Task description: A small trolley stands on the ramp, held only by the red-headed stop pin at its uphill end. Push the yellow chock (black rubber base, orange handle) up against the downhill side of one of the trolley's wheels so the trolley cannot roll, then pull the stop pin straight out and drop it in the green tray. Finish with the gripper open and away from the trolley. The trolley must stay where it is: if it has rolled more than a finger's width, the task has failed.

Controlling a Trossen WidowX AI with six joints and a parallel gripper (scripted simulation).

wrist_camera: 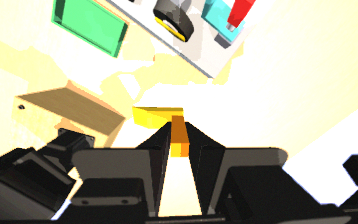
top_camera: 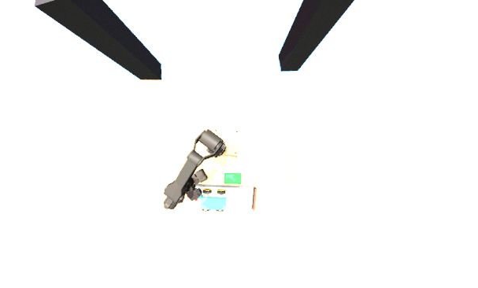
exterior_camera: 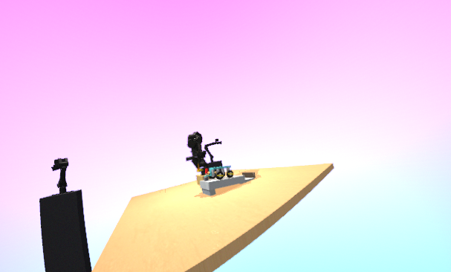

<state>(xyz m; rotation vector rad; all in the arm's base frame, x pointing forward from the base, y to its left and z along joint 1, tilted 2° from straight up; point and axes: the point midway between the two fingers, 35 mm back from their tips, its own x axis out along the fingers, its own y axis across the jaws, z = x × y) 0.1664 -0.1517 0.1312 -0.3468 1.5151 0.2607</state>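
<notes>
Top view looks straight down from high, trolley (top_camera: 214, 202) small at centre; exterior sits far off, low, facing the tabletop (exterior_camera: 221, 219) edge-on; wrist rides close behind the pincer (wrist_camera: 179, 131); all share the trolley.

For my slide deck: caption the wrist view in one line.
The tool, shut on the chock's orange handle, carries the yellow chock short of the trolley wheel; red-headed stop pin still in.

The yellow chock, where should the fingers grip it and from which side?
By its orange handle, the narrow bar standing off the yellow chock. Come in along the handle from behind, one side face per finger. The gripper is shut on it that way now.
</notes>
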